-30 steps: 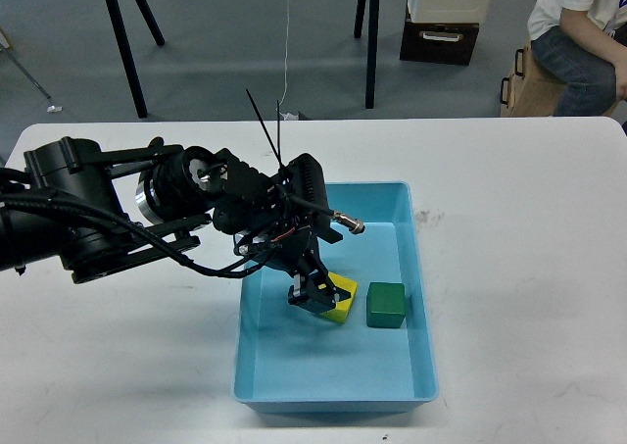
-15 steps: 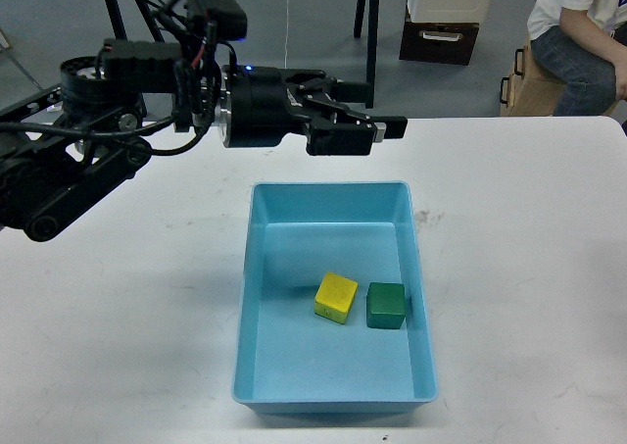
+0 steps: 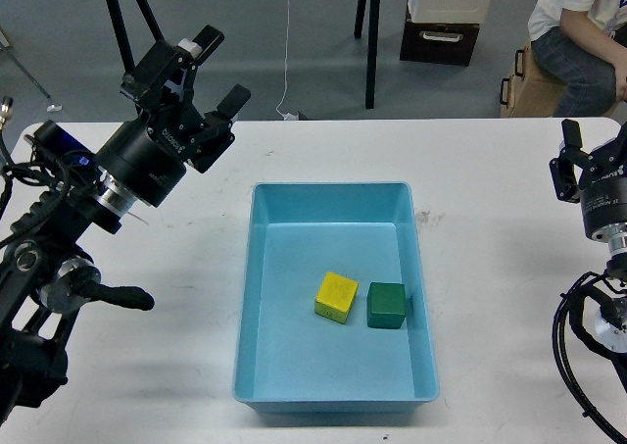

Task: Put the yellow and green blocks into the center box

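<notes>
The light blue center box (image 3: 257, 268) sits in the middle of the white table. A yellow block (image 3: 336, 297) and a green block (image 3: 386, 305) lie side by side on its floor, nearly touching. My left gripper (image 3: 217, 70) is open and empty, raised over the table's far left, well clear of the box. My right gripper (image 3: 591, 158) is at the right edge of the view, fingers apart and empty, partly cut off by the frame.
The white table (image 3: 509, 268) reaches the view's lower edges. Beyond its far edge stand black tripod legs (image 3: 370, 42), a dark case (image 3: 439, 40) and a seated person (image 3: 578, 32).
My left gripper let go of the yellow block in the box, lifted out and swung back to the far left. My right arm has come into view at the right.
</notes>
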Controlling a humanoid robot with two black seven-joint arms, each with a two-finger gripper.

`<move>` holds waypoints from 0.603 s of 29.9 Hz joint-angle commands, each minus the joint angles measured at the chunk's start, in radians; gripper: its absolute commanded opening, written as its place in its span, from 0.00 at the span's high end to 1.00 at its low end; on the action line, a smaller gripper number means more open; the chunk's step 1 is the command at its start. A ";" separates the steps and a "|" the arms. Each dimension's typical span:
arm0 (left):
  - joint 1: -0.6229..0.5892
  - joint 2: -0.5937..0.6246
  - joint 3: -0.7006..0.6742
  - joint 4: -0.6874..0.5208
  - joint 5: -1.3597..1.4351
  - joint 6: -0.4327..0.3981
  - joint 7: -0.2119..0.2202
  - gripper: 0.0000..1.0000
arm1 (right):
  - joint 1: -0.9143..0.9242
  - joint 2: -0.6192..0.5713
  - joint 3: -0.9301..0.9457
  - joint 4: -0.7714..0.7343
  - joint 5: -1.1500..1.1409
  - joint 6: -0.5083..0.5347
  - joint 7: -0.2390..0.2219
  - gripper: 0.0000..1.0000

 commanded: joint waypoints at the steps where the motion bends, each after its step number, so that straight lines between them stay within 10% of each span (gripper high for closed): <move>1: 0.065 -0.050 -0.016 -0.031 -0.132 0.104 0.027 0.00 | -0.009 -0.004 0.039 -0.001 0.302 0.124 -0.027 0.01; 18: 0.406 -0.191 -0.119 -0.144 -0.433 0.144 0.049 0.00 | -0.210 0.071 0.148 0.004 0.718 0.283 -0.120 0.01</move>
